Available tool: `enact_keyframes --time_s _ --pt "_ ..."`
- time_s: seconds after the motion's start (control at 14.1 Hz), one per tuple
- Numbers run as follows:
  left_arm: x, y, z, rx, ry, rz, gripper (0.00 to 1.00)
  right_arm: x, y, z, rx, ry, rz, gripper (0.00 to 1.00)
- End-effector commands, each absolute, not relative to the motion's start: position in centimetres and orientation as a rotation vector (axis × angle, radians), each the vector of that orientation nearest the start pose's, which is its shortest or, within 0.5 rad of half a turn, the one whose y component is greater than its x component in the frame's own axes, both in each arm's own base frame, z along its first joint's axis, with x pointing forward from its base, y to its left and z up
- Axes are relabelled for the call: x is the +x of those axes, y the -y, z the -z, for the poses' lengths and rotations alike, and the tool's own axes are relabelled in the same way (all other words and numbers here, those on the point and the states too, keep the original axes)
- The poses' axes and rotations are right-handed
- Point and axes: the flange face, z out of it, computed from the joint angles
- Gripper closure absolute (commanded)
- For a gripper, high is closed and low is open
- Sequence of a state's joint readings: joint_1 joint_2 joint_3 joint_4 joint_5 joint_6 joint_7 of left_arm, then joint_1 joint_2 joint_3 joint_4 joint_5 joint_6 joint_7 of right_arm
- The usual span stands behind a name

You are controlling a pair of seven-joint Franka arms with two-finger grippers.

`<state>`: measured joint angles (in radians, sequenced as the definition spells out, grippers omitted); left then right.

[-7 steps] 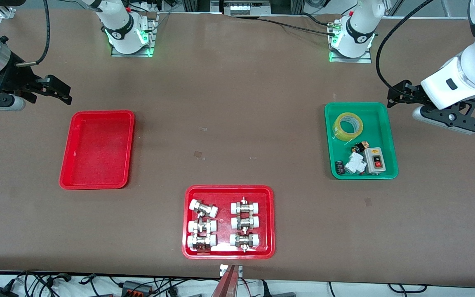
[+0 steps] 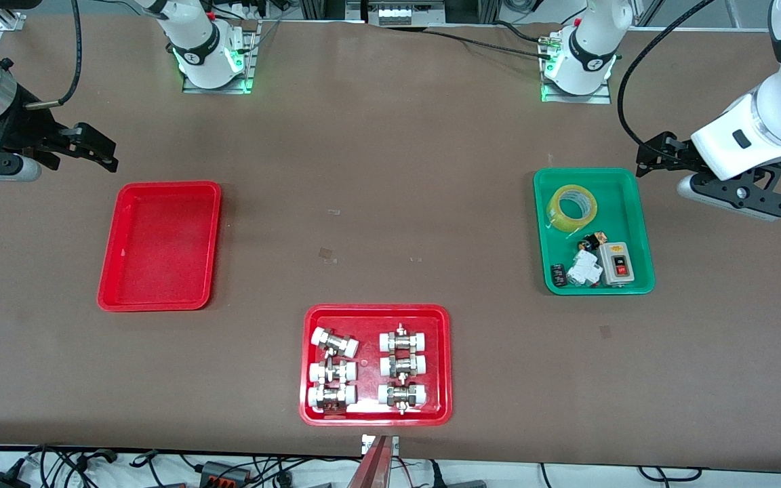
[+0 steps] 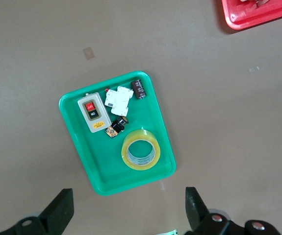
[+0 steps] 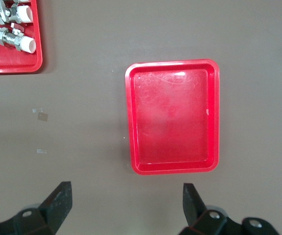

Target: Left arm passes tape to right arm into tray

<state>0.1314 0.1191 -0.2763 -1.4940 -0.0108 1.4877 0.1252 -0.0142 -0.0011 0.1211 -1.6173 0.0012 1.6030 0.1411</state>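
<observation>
Front view. Your tape [image 2: 571,207] lay in the green tray [image 2: 640,230], at the end farther from the camera, beside a switch box [image 2: 616,263] and small parts. Your left gripper [image 2: 655,161] hung over bare table just beside that tray, jaws wide, holding nothing. Your right gripper [image 2: 95,149] waited over the table near the red tray [image 2: 209,203], jaws wide, empty. A second red tray [image 2: 443,318] held fittings.

Left wrist view. You saw the tape [image 3: 140,152] untouched in the green tray [image 3: 82,156], open jaws above it.

Right wrist view. Your red tray [image 4: 130,117] lay bare below open jaws.

Status. Nothing appeared done; you still had pickup, handover and placing ahead.
</observation>
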Motion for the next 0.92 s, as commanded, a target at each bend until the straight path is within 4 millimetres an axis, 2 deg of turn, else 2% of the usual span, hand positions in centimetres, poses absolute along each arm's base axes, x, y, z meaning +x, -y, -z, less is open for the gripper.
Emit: enact_keyframes --time_s 0.0,0.36,0.85 --pt "56.89 7.52 -59.1 -3.166 -0.429 -0.176 0.0 55.24 -5.62 -60.9 -3.143 -0.048 -0.017 0.0" --pt "56.88 7.43 -59.09 -3.166 -0.426 -0.178 0.0 55.28 -5.7 -60.87 -3.144 0.051 -0.012 0.0" --pt "56.94 7.12 -59.1 -3.171 -0.417 -0.176 0.0 55.13 -5.6 -60.86 -3.145 0.051 -0.026 0.0"
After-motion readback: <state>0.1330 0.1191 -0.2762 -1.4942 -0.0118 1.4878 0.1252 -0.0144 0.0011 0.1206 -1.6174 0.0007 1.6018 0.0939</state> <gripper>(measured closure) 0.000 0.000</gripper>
